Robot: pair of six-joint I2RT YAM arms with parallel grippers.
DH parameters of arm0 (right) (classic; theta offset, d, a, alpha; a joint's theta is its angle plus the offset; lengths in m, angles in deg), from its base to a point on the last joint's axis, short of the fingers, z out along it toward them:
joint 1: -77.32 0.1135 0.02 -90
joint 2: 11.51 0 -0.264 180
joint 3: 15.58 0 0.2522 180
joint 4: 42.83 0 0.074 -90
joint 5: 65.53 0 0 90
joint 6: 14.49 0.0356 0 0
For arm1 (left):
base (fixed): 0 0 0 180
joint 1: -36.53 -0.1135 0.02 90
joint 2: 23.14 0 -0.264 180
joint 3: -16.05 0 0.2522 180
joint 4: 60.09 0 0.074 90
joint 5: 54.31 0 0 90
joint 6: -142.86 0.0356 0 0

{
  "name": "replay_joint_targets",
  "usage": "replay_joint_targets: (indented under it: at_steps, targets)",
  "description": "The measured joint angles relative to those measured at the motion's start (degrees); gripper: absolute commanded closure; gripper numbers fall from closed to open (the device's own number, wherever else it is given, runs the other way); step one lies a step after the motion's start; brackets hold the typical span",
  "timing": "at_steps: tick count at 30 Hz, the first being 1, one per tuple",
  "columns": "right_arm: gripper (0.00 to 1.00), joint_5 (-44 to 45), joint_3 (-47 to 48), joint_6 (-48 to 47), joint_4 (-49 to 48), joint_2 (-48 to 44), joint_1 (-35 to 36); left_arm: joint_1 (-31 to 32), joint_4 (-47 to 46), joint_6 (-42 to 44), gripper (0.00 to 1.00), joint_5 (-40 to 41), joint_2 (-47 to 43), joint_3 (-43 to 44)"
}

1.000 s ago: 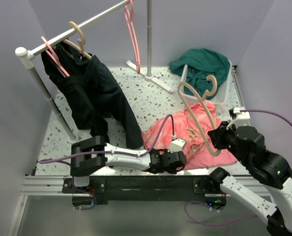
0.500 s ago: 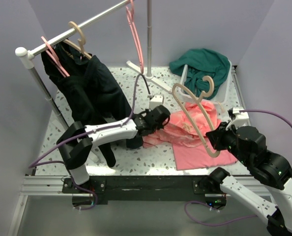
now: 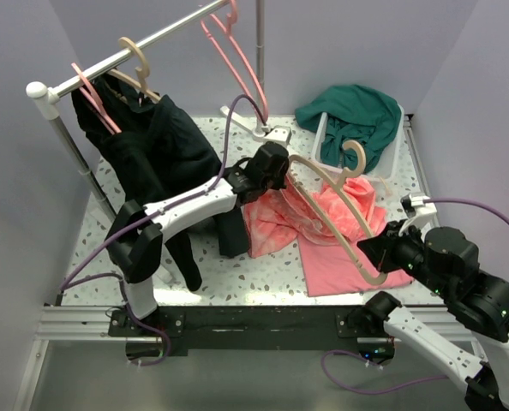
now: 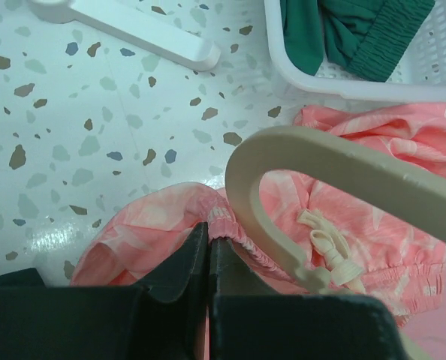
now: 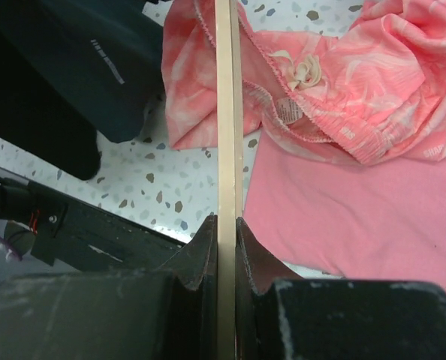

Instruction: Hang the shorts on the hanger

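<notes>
The salmon-pink mottled shorts (image 3: 276, 218) lie bunched on the table, one edge lifted. My left gripper (image 3: 278, 181) is shut on their gathered waistband (image 4: 234, 234), right beside the curved end of the beige hanger (image 4: 283, 150). My right gripper (image 3: 372, 257) is shut on the hanger (image 3: 354, 160) and holds it tilted over the shorts, hook toward the back. In the right wrist view my right gripper (image 5: 227, 221) clamps the hanger's straight bar (image 5: 227, 112), which runs over the shorts (image 5: 336, 75). The shorts' drawstring knot (image 4: 328, 255) shows under the hanger.
A plain pink cloth (image 3: 332, 270) lies under the shorts at the front right. A white basket (image 3: 402, 137) holds a teal garment (image 3: 349, 111) at the back right. A rail (image 3: 134, 51) on the left carries black garments (image 3: 160, 163), pink hangers (image 3: 237, 60) and another beige hanger (image 3: 134, 60).
My left gripper has moved from the table's front edge back and up to the hanger's end, lifting the shorts' waistband. The right gripper has tilted the hanger lower and leftward. The pink hanger has swung.
</notes>
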Motion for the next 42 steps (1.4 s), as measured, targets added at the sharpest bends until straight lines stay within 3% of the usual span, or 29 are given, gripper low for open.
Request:
replay_joint_targets:
  at_steps: [13, 24, 42]
  targets:
    - [1.00, -2.1, 3.9, -0.8, 5.4, 0.1, 0.0, -2.3, 4.0, 1.5, 1.00, -2.5, 4.5, 3.3]
    - [1.00, -2.9, 1.8, -1.4, 6.1, 1.6, 0.0, -2.6, 5.0, 2.2, 1.00, -3.6, 5.3, 5.3]
    - [1.00, -13.2, -11.0, -5.2, -5.9, 1.0, -0.1, -0.6, -4.6, 13.8, 1.00, -11.0, -6.6, -9.2]
